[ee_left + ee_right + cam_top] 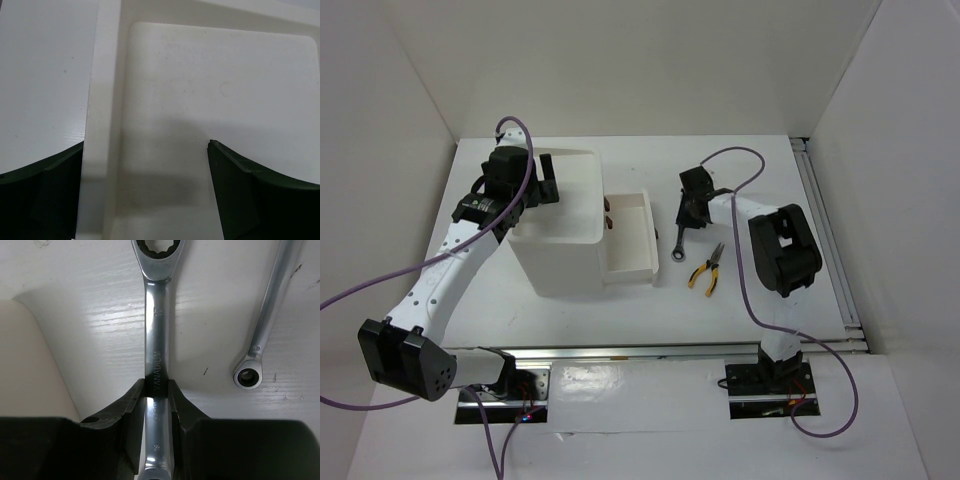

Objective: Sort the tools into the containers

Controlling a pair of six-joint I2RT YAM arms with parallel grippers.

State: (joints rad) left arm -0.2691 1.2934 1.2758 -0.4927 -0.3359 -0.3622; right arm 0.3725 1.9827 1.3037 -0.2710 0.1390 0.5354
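Left gripper (548, 182) hangs with its jaws spread wide and nothing between them, over the left rear part of the white box (565, 258); in its wrist view one finger (40, 200) sits outside the box's raised rim, above the table (45, 75), and the other sits above the recessed top tray (225, 90); the left arm (440, 290) runs from a folded elbow at the near left corner diagonally up to the box. One shallow drawer (632, 238) stands pulled out from the box's right face, where dark brown knobs (608, 213) show. Just right of it the right gripper (156, 385) is clamped on the shaft of the silver ratchet wrench (156, 315); the stamp along the shaft reads "VANADIUM", a word before it is half hidden between the fingers, and "19" stands near the camera end; whether the wrench is clear of the table I cannot tell. A second slim silver tool (270, 315) with a small ring end lies apart on its right; the yellow-handled pliers (708, 270) lie on the table nearby, handles splayed toward the bases; the right arm (782, 250) folds at a bulky black elbow and reaches left.
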